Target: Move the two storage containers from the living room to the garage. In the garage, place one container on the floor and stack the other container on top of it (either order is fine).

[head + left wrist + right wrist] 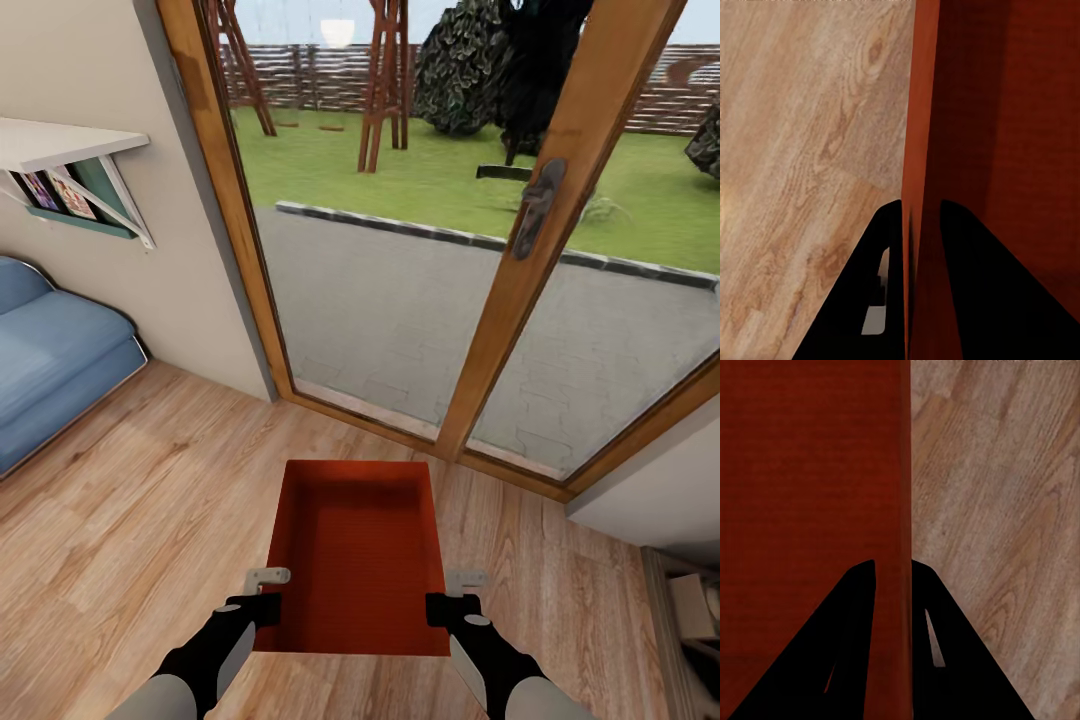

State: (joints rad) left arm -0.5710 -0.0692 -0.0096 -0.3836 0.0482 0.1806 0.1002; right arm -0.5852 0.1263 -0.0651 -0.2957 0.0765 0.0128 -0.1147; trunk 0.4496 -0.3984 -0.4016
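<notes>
One orange-red storage container [357, 555] hangs in front of me over the light wood floor of the living room, its open top and ribbed bottom facing my head camera. My left gripper [265, 610] is shut on its left wall, and in the left wrist view the black fingers [967, 300] straddle that thin red wall [919, 150]. On the opposite side my right gripper [443, 610] is shut on the right wall, with the wall [900, 472] running between its fingers [847, 652].
Wood-framed glass doors [520, 290] stand right ahead, with a patio and lawn beyond. A blue sofa [50, 350] sits at the left under a white wall shelf [60, 140]. A white wall corner and shelving [680, 600] stand at the right.
</notes>
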